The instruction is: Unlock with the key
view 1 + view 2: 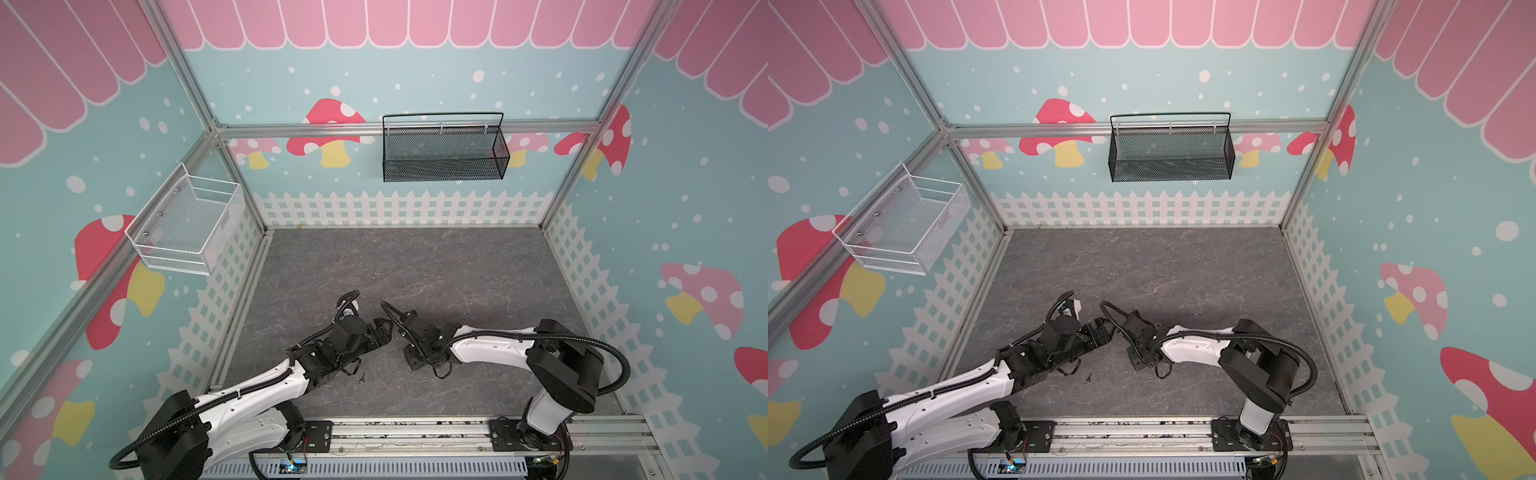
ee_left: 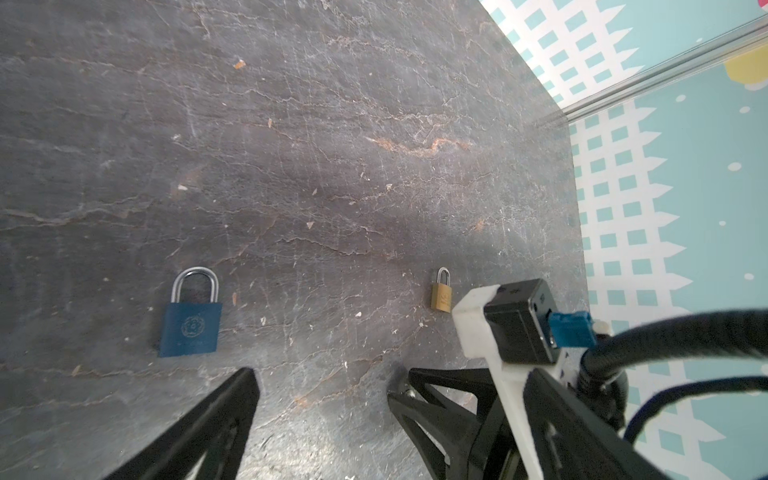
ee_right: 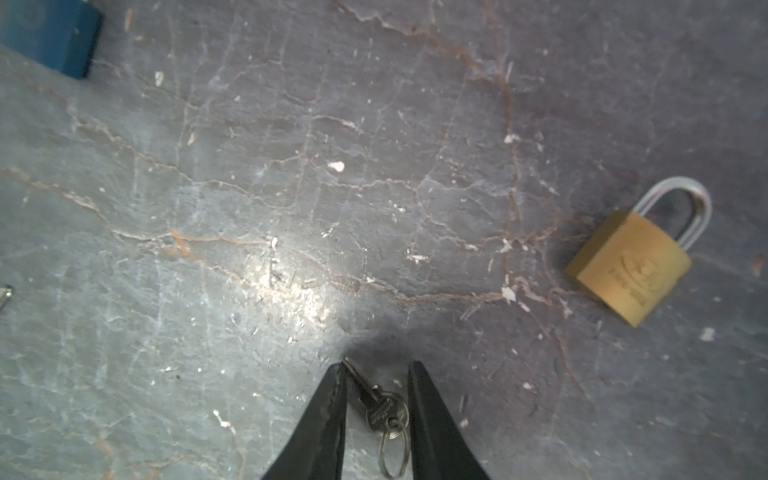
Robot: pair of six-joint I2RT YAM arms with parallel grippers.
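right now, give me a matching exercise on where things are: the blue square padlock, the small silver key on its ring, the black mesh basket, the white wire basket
Things
1. blue square padlock
2. small silver key on its ring
3. black mesh basket
4. white wire basket

Places
A. hung on the left-hand side wall
B. flat on the grey table, shackle closed
C. between the fingers of the right gripper
D. hung on the back wall rail

Pairs: 1-B, 2-C, 3-D, 4-A
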